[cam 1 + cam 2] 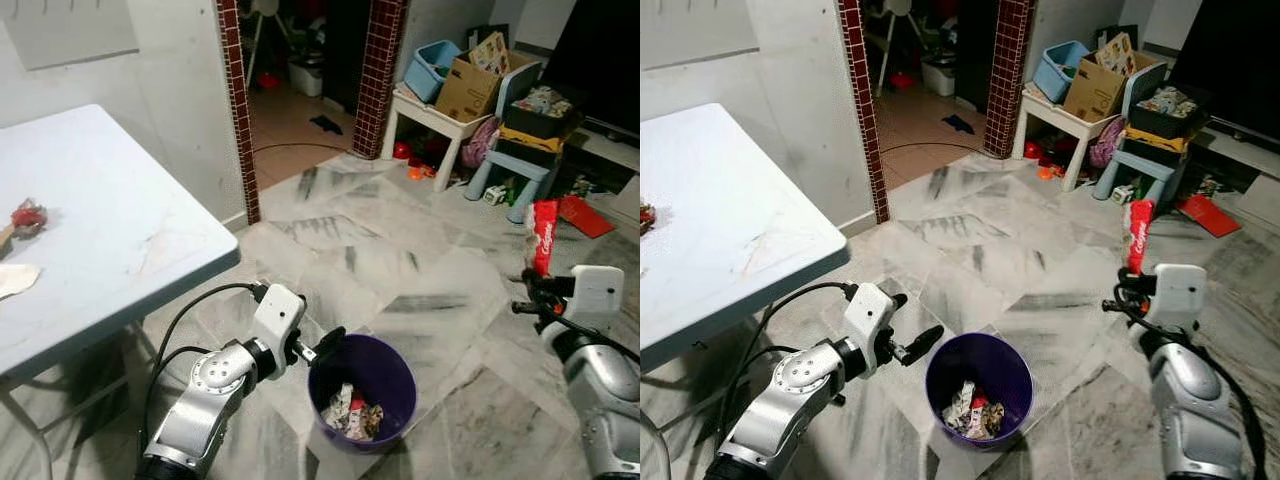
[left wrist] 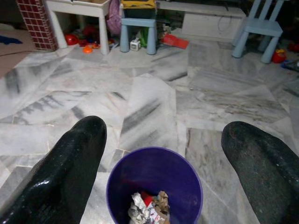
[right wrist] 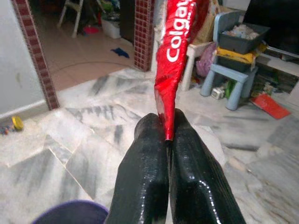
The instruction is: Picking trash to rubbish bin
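**Tube pinched, bin below**

Right gripper (image 3: 167, 140) has its jaws closed on the tail of a red Colgate tube (image 3: 174, 51), which stands upright above them. Left gripper (image 2: 173, 163) gapes wide, the purple bin (image 2: 154, 179) between and just beyond its fingers, trash (image 2: 148, 207) inside.

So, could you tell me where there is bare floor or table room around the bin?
The marble floor lies bare between the purple bin, the brick pillars and the toy corner. The white table is free along its near edge; scraps sit on its far left. The clutter by the small white table is crowded.
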`<state>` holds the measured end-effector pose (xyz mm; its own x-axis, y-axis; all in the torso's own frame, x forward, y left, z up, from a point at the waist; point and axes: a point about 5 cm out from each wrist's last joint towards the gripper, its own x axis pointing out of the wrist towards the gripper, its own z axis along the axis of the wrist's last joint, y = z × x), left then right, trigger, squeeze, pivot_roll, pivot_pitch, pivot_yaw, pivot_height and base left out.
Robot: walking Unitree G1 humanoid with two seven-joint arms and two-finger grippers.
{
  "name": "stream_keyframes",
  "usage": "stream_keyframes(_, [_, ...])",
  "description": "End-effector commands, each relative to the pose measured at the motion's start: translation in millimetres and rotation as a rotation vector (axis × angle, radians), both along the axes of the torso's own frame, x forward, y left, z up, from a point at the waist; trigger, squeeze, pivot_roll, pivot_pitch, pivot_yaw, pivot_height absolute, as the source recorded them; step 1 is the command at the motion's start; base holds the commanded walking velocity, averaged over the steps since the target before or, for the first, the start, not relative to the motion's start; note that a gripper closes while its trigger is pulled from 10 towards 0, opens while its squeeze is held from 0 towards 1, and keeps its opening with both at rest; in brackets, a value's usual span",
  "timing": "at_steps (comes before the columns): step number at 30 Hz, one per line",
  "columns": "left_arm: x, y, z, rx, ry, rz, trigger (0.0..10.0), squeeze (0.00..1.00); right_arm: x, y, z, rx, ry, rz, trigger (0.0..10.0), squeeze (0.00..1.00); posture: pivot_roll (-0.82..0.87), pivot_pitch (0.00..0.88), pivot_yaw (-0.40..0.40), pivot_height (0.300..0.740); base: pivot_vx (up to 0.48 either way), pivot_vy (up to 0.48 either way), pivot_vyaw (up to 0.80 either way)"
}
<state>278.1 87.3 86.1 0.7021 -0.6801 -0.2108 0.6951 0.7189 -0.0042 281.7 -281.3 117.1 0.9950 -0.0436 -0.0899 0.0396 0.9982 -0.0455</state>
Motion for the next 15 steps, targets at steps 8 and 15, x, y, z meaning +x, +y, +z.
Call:
stream_keyframes(8, [-4.5,-8.6,24.1,-0.059,-0.049,-0.062,10.0,0.0,13.4,-19.8,-1.8,-0.001,0.029,0.059,10.0,0.0,-0.06,0.206,-0.004,0.74,0.0,0.0,0.0])
stream_keyframes(15, [-10.3,-10.7,42.2,-0.087,-0.06,-0.101,10.0,0.0,25.6,-24.4,-2.1,-0.029,0.064,0.105,10.0,0.0,-0.04,0.272,0.023,0.74,0.0,0.0,0.0])
